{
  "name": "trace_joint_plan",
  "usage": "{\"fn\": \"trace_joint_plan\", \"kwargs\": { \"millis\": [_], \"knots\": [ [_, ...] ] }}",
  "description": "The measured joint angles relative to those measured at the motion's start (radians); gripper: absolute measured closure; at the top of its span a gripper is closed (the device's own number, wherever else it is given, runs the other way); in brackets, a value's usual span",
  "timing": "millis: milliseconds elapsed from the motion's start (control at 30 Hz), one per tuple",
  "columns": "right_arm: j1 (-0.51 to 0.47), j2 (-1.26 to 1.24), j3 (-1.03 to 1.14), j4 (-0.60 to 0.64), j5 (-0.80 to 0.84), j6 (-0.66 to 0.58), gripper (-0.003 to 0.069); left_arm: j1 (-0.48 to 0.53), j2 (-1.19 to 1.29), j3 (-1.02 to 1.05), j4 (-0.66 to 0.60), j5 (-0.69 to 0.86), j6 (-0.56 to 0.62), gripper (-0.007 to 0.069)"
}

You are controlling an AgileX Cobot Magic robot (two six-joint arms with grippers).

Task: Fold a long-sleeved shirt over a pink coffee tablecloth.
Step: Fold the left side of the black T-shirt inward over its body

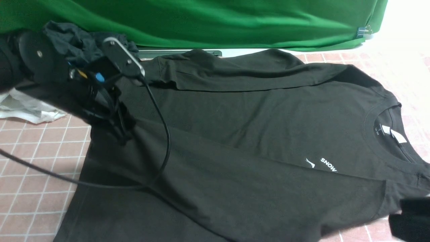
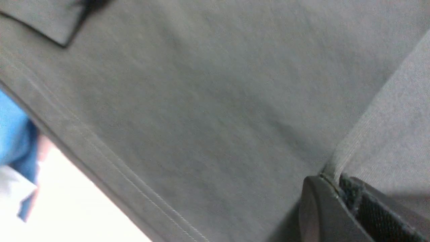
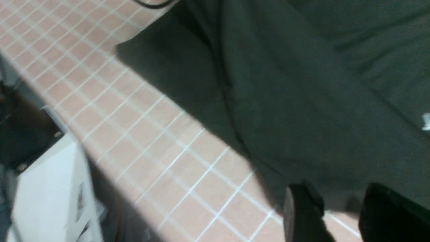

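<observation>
Limp, light shirt (image 1: pixel 235 134) likely sags unsupported: hold hems; left gripper (image 2: pixel 336 183) pinches a fold; right gripper (image 3: pixel 339 215) hovers above the shirt, empty.

shirt (image 1: pixel 235 134) on tablecloth (image 1: pixel 33 151), backdrop (image 1: pixel 201 20) behind

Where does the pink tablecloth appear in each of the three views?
Front: pink tablecloth shows lower left and upper right, under the long-sleeved shirt.
Left wrist: not recognisable; shirt fabric fills it.
Right wrist: its grid squares cross the lower left.
Shared landmark: the shirt.
</observation>
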Motion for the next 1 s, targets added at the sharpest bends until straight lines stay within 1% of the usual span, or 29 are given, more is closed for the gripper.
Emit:
{"fn": "trace_joint_plan", "kwargs": {
  "millis": [33, 133, 233, 333, 533, 700, 900, 1000],
  "knots": [
    [0.0, 0.0, 0.0, -0.007, -0.002, 0.014, 0.042, 0.0, 0.0, -0.004, 0.001, 0.0, -0.002, 0.0592],
    [0.0, 0.0, 0.0, -0.142, -0.021, 0.131, 0.042, 0.0, 0.0, -0.022, 0.003, -0.028, -0.029, 0.0592],
    [0.0, 0.0, 0.0, -0.183, -0.029, 0.156, 0.042, 0.0, 0.0, -0.022, 0.008, -0.066, -0.043, 0.0592],
    [0.0, 0.0, 0.0, -0.195, -0.036, 0.158, 0.042, 0.0, 0.002, -0.022, 0.009, -0.09, -0.045, 0.0592],
    [0.0, 0.0, 0.0, -0.202, -0.075, 0.165, 0.042, 0.0, 0.061, -0.025, 0.024, -0.198, -0.046, 0.0592],
    [0.0, 0.003, 0.0, -0.203, -0.099, 0.223, 0.042, 0.0, 0.152, -0.047, 0.054, -0.236, -0.055, 0.0592],
    [0.0, 0.003, 0.0, -0.203, -0.103, 0.255, 0.042, 0.0, 0.276, -0.145, 0.12, -0.238, -0.187, 0.0592],
    [0.0, 0.003, 0.0, -0.203, -0.107, 0.266, 0.042, 0.0, 0.322, -0.186, 0.143, -0.241, -0.209, 0.0581]
  ]
}}
